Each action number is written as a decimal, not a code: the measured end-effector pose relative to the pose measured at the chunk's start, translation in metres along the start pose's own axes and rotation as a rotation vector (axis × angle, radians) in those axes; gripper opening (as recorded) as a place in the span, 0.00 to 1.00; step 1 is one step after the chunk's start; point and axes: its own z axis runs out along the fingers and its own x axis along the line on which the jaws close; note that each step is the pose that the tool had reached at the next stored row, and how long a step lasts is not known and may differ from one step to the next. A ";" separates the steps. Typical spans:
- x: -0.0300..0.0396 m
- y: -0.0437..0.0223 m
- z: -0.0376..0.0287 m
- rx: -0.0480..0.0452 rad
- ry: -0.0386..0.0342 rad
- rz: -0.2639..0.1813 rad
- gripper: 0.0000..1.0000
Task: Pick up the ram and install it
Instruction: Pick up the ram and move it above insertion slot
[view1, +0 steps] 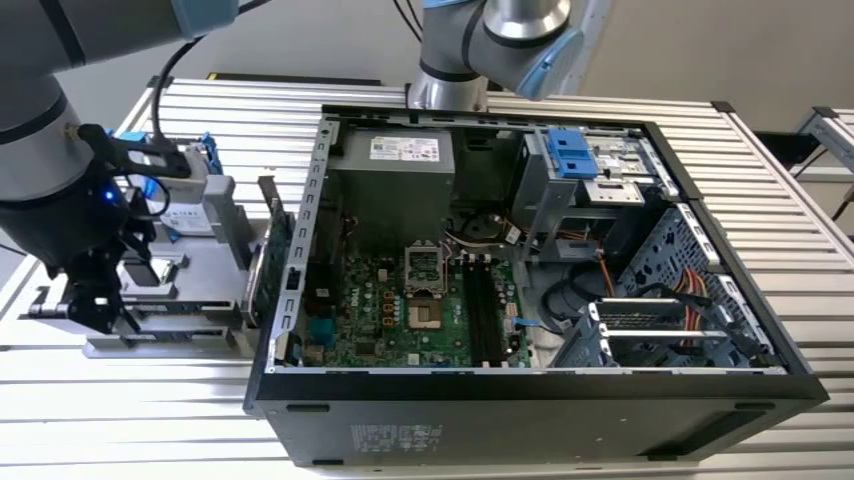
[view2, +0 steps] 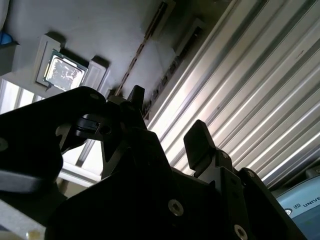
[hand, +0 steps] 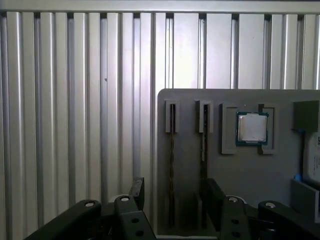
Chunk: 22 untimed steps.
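Note:
Two thin dark ram sticks stand on edge in slots of a grey holder, one ram (hand: 171, 150) beside the other (hand: 204, 142). In the second wrist view a ram (view2: 142, 47) shows as a narrow brownish line. My gripper (hand: 176, 196) hovers above the holder with its black fingers (hand: 137, 190) apart, and the nearer stick's line runs between them without touching. The same gripper (view2: 167, 120) is open and holds nothing. In the exterior view the gripper (view1: 104, 305) hangs over the holder (view1: 174, 300) at the exterior view's left, beside the open computer case (view1: 694, 380).
A silver processor chip (hand: 251, 128) sits in a pocket of the holder. A green card with a metal bracket (view1: 274, 260) stands against the case's side. Dark memory slots (view1: 487, 310) lie on the motherboard (view1: 387, 310). Everything rests on a ribbed metal table (view1: 774, 180).

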 end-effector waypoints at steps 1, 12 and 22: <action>0.0000 0.0000 0.0008 0.0001 -0.0001 0.000 1.00; 0.0000 -0.0002 0.0090 0.0000 0.0000 0.000 1.00; 0.0029 -0.0005 0.0175 0.0000 0.0000 0.000 1.00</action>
